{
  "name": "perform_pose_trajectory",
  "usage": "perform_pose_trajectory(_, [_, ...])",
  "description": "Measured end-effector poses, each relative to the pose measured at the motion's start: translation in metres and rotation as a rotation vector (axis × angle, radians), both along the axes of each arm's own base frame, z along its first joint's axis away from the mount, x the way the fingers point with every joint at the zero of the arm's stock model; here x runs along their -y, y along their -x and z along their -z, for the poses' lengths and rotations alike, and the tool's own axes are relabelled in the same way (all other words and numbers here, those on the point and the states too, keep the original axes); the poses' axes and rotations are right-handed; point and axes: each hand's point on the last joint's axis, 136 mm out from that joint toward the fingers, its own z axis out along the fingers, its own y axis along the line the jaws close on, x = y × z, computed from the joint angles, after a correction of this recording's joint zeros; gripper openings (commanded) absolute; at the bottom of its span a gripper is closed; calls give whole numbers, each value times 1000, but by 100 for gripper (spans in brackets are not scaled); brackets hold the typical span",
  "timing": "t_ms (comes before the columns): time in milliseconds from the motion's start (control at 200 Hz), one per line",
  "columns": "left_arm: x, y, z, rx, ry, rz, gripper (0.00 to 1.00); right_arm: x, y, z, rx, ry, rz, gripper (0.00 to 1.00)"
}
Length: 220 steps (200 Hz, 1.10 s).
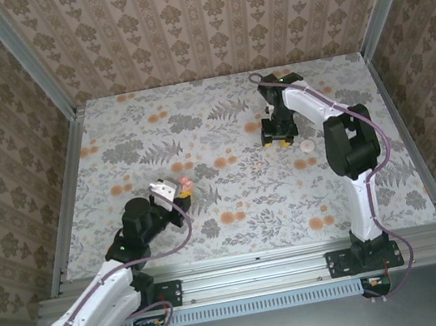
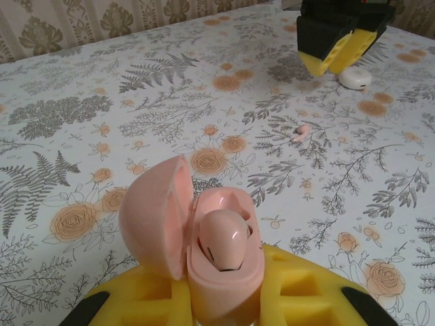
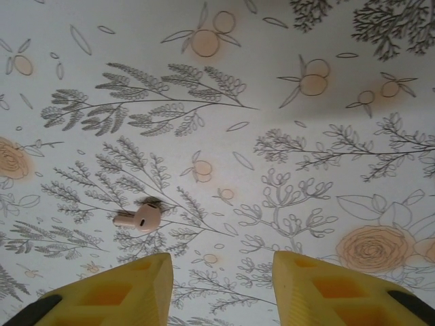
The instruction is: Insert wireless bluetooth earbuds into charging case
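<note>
Earbud (image 3: 139,217) lies loose just ahead of the right gripper (image 3: 221,258), left of its gap, stem crosswise; its jaws stand parted, empty; left gripper (image 2: 224,305) clamps the open charging case (image 2: 204,251), well apart.

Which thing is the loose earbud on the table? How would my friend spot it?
Find the flowery tablecloth just ahead of the right arm's yellow fingers. The earbud lies there alone on a grey fern sprig, touching nothing. It is a small glossy pale-pink lump with a short stem, raised and shadowed, unlike the flat orange flowers printed around it.
</note>
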Motion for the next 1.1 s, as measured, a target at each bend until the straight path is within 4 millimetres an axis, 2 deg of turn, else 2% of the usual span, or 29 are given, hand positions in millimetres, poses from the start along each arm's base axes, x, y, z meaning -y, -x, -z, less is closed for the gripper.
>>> perform_pose_trajectory(360, [0,0,-1,5,2,0,9,-33,8,-1,17,4,-25,46])
perform_pose_trajectory(480, [0,0,-5,17,9,0,9,-39,10,1,14,2,-6,50])
perform_pose_trajectory(755, [0,0,-10,33,19,0,9,-39,39,55,-94,-26,176,53])
perform_pose_trajectory(1100, [-4,-1,-21,72,36,-24,9,-50,10,28,49,-142,388,51])
